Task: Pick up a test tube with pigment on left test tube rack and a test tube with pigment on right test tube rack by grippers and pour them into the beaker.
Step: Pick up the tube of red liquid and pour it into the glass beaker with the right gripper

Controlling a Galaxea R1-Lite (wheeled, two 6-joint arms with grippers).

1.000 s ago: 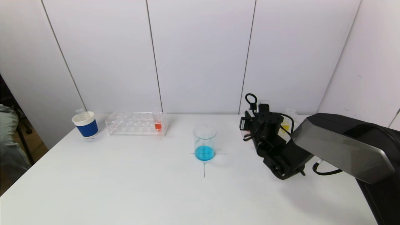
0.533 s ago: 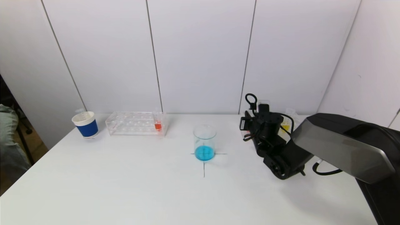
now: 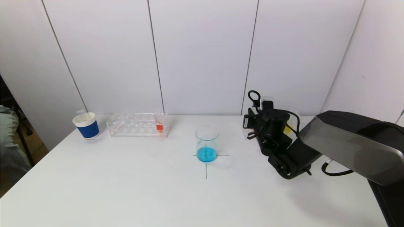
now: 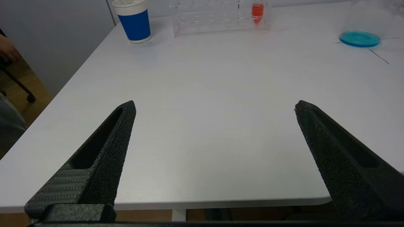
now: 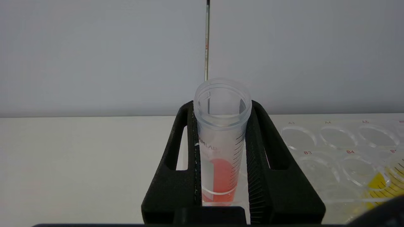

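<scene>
- Right gripper point(image 5: 221, 164), lower centre of the right wrist view: its fingers pinch an upright, uncapped test tube point(image 5: 221, 142) holding red-orange pigment, lifting it out of the right test tube rack point(image 5: 341, 157).
- Left gripper point(image 4: 214, 107), bottom of the left wrist view: fingers spread wide and empty, over the near table edge, well apart from the left test tube rack point(image 3: 137, 124).
- Beaker point(image 3: 206, 143), centre of the head view, stands on a drawn cross and holds blue liquid.
- Progress, judged: the right tube is grasped but not yet poured; the left tube is untouched, so both pours remain.
- Count: two racks; three pigment tubes visible, namely one orange tube point(image 3: 159, 124) in the left rack, one yellow tube point(image 5: 383, 184) in the right rack, and the one held; one beaker; one blue-banded paper cup point(image 3: 86, 125).
</scene>
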